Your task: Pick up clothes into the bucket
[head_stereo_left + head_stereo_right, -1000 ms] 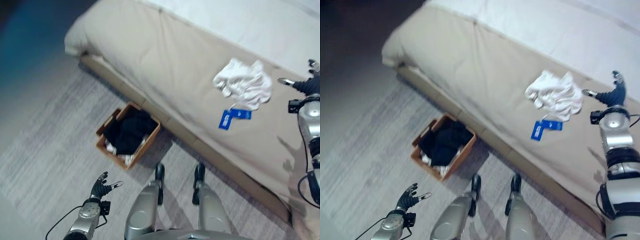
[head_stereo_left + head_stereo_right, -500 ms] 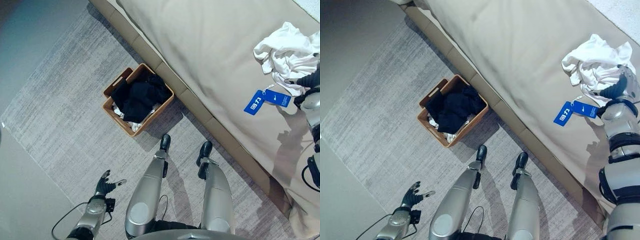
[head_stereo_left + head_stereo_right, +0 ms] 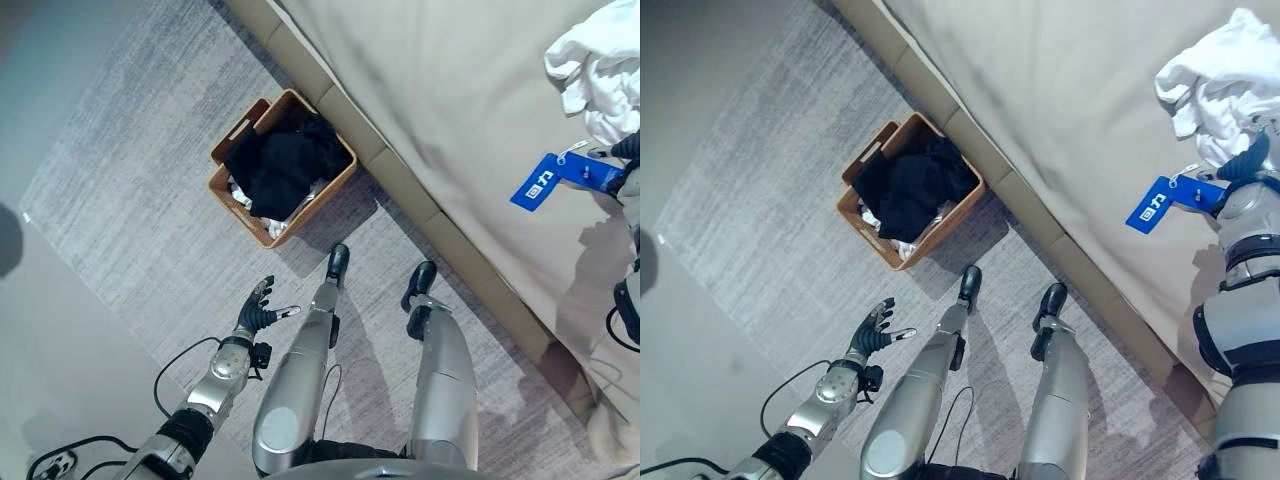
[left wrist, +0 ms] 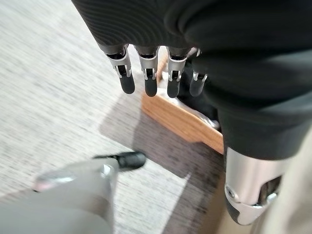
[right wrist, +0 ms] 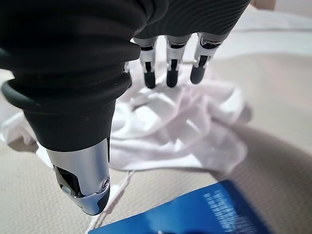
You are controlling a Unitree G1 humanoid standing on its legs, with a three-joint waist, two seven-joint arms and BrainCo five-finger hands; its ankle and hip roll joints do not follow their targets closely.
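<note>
While the right hand [image 5: 168, 58] hovers with fingers straight above the crumpled white cotton garment [image 5: 165, 126] on the beige bed [image 3: 450, 90], it should sink deep, gathering folds before clenching.

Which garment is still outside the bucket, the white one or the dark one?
The white garment, crumpled on the bed by the right hand. The dark clothes already lie inside the bucket.

Head views look down, sharing basket [image 3: 283, 167]; wrist views close.
</note>
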